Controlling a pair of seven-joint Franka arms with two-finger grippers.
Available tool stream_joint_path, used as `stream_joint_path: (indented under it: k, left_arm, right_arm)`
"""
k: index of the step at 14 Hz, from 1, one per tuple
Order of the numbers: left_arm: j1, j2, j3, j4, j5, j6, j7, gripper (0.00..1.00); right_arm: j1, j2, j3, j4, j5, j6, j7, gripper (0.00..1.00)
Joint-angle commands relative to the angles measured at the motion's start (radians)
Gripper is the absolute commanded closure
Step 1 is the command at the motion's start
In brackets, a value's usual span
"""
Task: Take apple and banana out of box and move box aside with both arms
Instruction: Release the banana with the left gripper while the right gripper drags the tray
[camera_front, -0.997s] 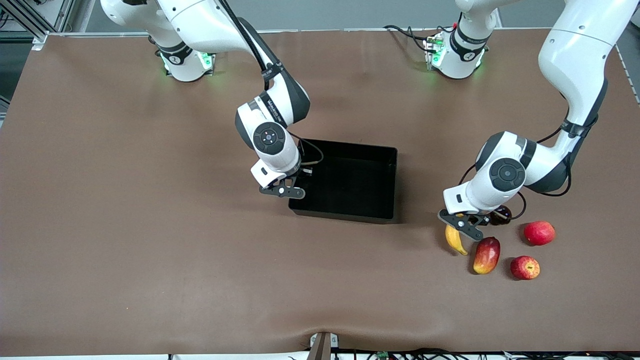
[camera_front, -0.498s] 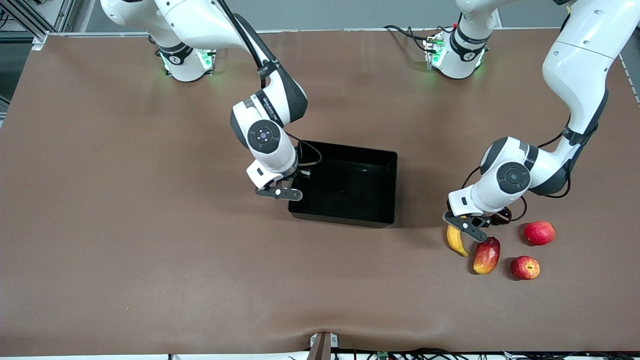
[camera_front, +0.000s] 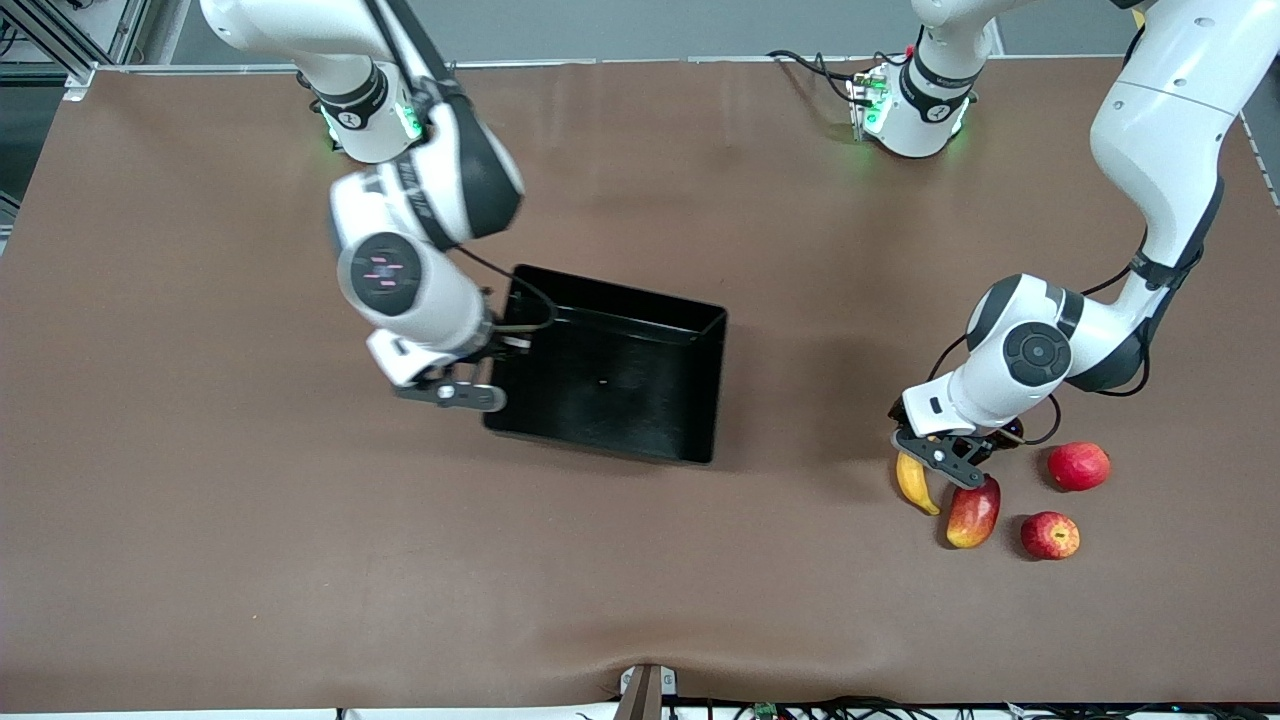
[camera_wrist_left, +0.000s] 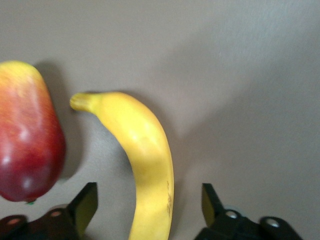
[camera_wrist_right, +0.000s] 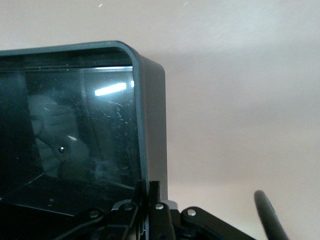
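front view: the right gripper (camera_front: 447, 392), clamped on the box (camera_front: 610, 375) wall, has dragged it toward the frame's left. lower right, the left gripper (camera_front: 945, 462) has sprung apart, releasing the banana (camera_front: 913, 483) near the mango (camera_front: 1049, 535); only the shove remains.

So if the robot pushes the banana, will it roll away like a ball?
Probably not. The banana is long and curved and lies flat on the table, so it would likely slide or spin. Its skin looks smooth, so it might slip between the open left gripper fingers.
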Motion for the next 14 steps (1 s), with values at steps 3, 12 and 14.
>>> stream_joint_path:
  k: [3, 12, 14]
  left_arm:
    - [0.015, -0.126, -0.071, 0.007, -0.082, -0.092, -0.154, 0.00]
    - [0.010, -0.246, -0.092, 0.280, -0.286, -0.593, -0.229, 0.00]
    - [0.013, -0.281, -0.091, 0.317, -0.289, -0.652, -0.242, 0.00]
  right_arm:
    - [-0.092, -0.129, -0.117, -0.018, 0.007, -0.153, -0.226, 1.00]
    - [-0.284, -0.137, -0.396, -0.126, -0.002, -0.209, -0.678, 1.00]
    - [-0.377, -0.094, -0.395, -0.132, -0.007, -0.151, -0.836, 1.00]
